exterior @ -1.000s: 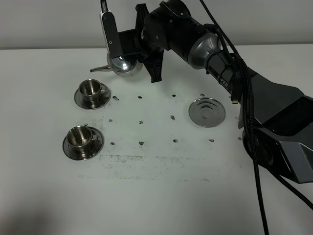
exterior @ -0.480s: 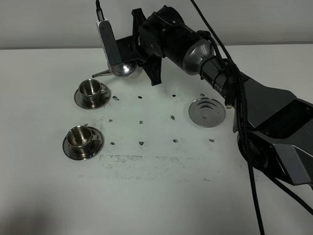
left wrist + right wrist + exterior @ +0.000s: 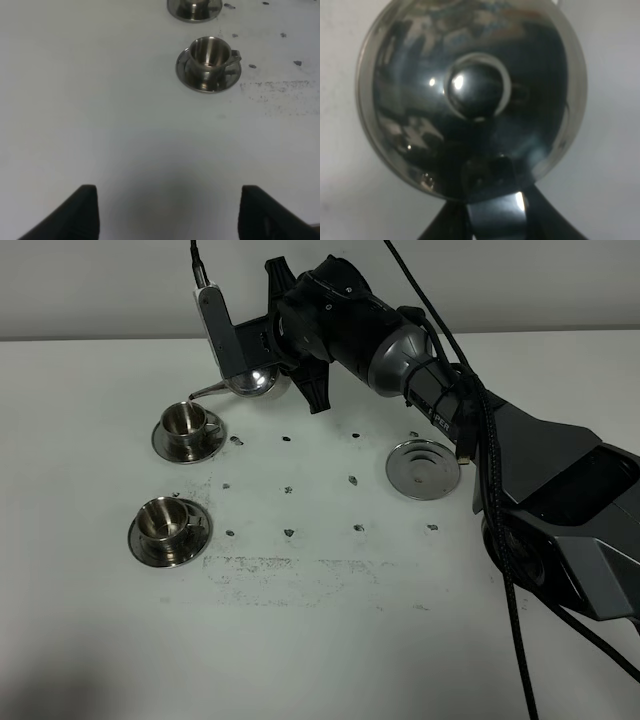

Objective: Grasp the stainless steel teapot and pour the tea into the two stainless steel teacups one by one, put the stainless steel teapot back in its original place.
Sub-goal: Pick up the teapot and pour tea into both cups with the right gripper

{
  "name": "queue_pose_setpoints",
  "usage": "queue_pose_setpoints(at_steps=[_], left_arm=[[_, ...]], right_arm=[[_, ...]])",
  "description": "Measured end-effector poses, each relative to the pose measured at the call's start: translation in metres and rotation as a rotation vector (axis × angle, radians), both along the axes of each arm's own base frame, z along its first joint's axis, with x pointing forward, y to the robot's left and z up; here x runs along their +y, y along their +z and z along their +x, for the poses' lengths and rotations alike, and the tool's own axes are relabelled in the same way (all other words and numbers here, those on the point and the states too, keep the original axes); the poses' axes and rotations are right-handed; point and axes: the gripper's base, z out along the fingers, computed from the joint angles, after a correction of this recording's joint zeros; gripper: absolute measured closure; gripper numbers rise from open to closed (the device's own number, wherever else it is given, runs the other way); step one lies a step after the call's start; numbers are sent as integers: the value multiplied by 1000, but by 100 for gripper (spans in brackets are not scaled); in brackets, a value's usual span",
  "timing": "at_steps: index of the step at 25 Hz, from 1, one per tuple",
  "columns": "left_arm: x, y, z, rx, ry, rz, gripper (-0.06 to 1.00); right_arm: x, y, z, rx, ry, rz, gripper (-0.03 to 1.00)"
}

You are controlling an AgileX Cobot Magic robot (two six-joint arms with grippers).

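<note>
The stainless steel teapot (image 3: 255, 383) hangs in my right gripper (image 3: 282, 358), which pinches its handle. In the last second it came lower and more to the left, so the spout is now just above the far teacup (image 3: 187, 421); I think pouring can begin. My left gripper (image 3: 170, 215) is spread and empty. I count two teacups, the second being the near teacup (image 3: 165, 521), then one teapot and one round disc (image 3: 425, 468) at the right.

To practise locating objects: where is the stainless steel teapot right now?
In the exterior high view, the stainless steel teapot is at the far side of the table, left of centre, its spout pointing at the farther teacup.
</note>
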Motion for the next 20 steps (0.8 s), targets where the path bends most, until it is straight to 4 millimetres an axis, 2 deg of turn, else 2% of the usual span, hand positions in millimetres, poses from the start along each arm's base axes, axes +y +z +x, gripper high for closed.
queue_pose_setpoints(at_steps=[20], left_arm=[[0, 0, 0, 0, 0, 0, 37]], right_arm=[[7, 1, -5, -33, 22, -39, 77]])
